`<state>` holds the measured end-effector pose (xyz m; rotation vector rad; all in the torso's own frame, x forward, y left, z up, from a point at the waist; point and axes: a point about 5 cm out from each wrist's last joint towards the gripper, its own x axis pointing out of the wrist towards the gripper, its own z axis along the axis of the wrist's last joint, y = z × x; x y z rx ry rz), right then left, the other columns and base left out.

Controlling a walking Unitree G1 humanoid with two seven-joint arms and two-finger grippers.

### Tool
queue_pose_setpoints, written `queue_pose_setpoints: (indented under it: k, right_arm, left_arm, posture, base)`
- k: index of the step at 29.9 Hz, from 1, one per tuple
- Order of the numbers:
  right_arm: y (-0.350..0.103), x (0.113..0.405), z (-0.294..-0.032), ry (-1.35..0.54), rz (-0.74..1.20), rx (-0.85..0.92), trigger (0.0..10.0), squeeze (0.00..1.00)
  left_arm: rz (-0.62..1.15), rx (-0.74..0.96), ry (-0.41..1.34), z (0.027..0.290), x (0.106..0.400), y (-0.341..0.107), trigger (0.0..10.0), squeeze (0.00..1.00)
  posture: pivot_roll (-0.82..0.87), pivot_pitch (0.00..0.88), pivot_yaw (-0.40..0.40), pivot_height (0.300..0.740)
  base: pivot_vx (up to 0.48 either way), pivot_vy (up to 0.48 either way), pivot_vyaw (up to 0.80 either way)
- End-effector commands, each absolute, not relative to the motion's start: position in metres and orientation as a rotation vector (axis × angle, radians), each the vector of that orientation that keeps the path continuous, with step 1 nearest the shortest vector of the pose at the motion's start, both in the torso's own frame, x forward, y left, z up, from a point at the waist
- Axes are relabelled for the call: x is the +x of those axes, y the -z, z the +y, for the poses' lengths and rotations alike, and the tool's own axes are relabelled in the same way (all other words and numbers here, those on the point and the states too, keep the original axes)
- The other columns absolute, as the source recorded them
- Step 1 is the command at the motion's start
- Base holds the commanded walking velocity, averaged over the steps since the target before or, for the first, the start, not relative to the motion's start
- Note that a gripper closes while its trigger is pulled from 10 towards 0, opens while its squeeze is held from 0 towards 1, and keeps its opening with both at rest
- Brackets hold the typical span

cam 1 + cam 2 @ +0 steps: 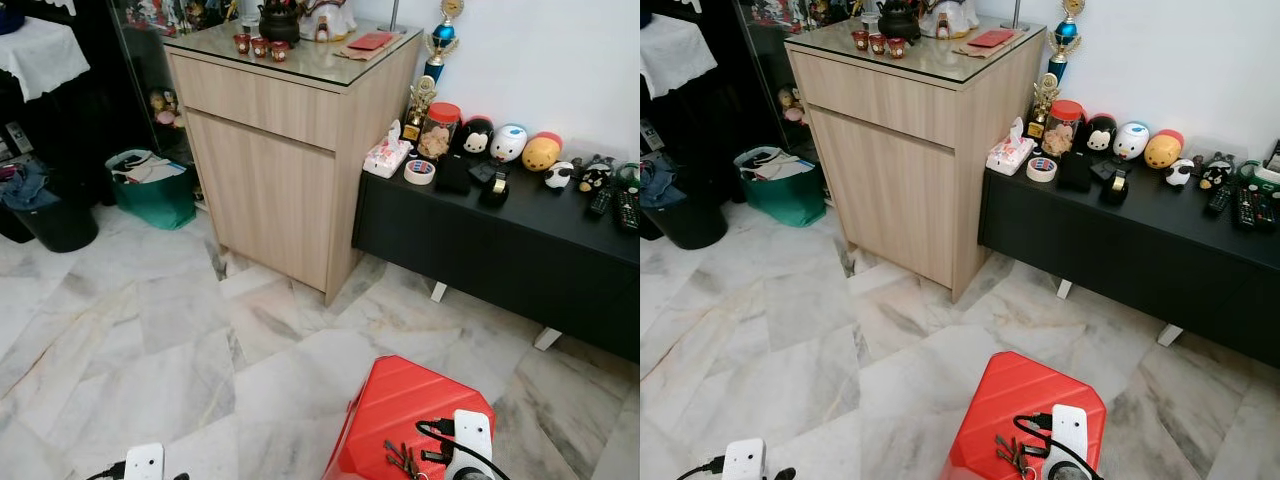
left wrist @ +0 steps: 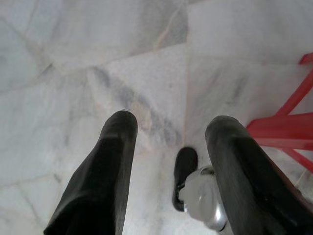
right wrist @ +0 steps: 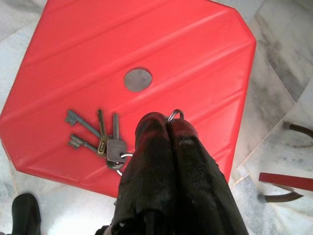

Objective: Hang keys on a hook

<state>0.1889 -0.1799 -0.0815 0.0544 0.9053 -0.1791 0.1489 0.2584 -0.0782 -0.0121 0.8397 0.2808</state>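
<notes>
The keys (image 3: 100, 138) are lying on the red stool (image 3: 146, 44); their ring is being pinched by the closed right hand (image 3: 164, 122). The left hand (image 2: 171, 129) is being held open, empty. No writing is legible.

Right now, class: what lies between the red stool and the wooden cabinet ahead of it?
Bare marble floor. In the left eye view nothing stands between the red stool and the wooden cabinet. The keys lie on the stool, by the right gripper.
</notes>
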Motion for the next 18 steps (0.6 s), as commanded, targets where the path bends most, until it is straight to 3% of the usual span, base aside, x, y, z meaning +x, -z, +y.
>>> queue_pose_setpoints:
  k: [1,18]
  right_arm:
    - [0.0827,0.1865,-0.182,0.19,0.917,0.056,10.0,0.0]
    - [0.0825,0.1867,-0.1826,0.191,0.914,0.062,10.0,0.0]
  left_arm:
    - [0.87,-0.016,-0.301,0.2668,0.1417,0.0791,10.0,0.0]
    - [0.9,-0.029,-0.302,0.2636,0.1377,0.0824,10.0,0.0]
  posture:
    - [0.03,0.0,-0.023,0.736]
    - [0.03,0.0,-0.023,0.736]
  base:
    - [-0.251,0.0,0.0]
    - [-0.273,0.0,0.0]
